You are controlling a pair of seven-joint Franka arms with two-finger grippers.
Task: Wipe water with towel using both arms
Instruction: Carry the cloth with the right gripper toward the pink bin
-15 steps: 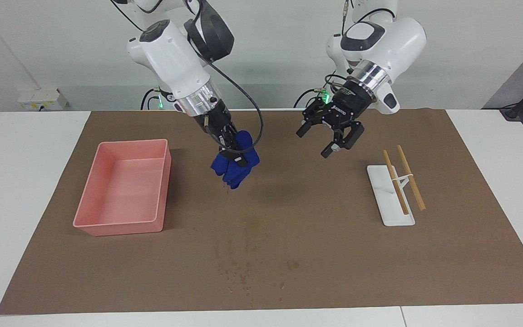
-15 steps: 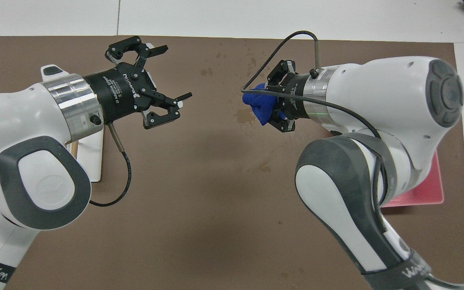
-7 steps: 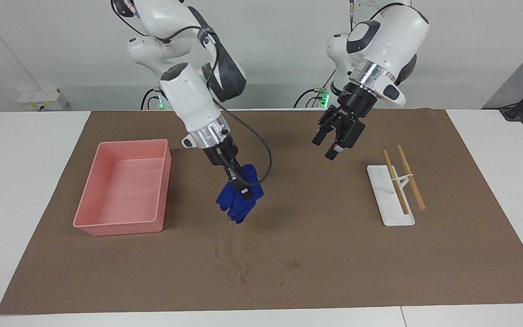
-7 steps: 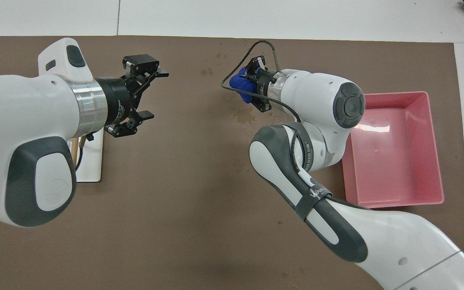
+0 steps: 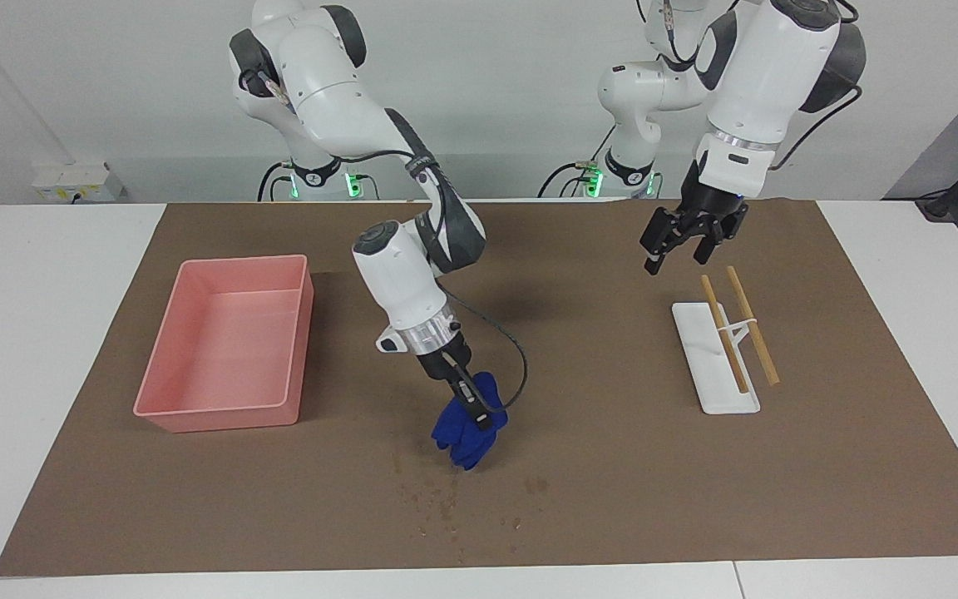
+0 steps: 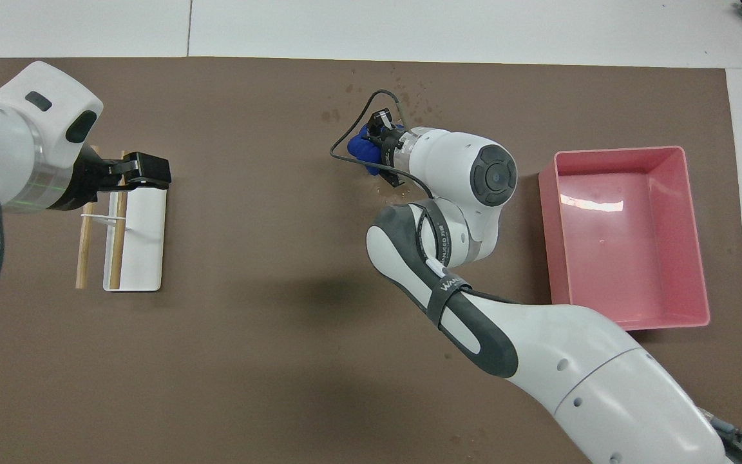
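Note:
The deep-blue towel hangs bunched from my right gripper, which is shut on it. It is low over the brown mat, at the robot-side edge of the water, a scatter of small dark specks. I cannot tell whether the cloth touches the mat. More water shows as specks just past the towel, farther from the robots. My left gripper is open and holds nothing, in the air over the white stand's end farther from the robots.
A pink tray stands toward the right arm's end of the mat. A white stand with two wooden sticks lies toward the left arm's end. The brown mat covers most of the table.
My right arm has carried the towel down and away from the robots, to the edge of the specks. My left arm has swung toward its own end, over the stand, still open.

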